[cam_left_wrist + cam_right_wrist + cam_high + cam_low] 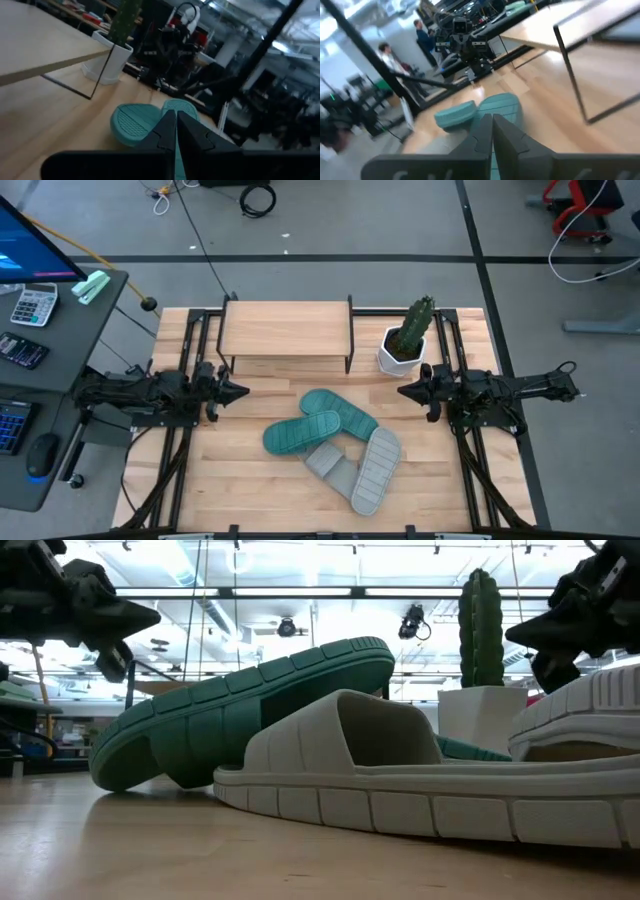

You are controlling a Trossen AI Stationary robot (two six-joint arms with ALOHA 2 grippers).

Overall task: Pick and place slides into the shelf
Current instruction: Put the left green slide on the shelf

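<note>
No slide is picked yet: both teal-green rubber slides (320,423) and both light grey ribbed ones (362,465) lie heaped at centre frame, the low wooden-topped, black-legged shelf (287,329) bare. The left gripper (240,390) and right gripper (403,390) hover with fingers closed on nothing (mid-left and mid-right); next, I judge, one must open over a teal slide.

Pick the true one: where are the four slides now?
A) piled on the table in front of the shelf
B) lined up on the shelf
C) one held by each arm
A: the slides lie heaped on the table, and the shelf top is bare.
</note>
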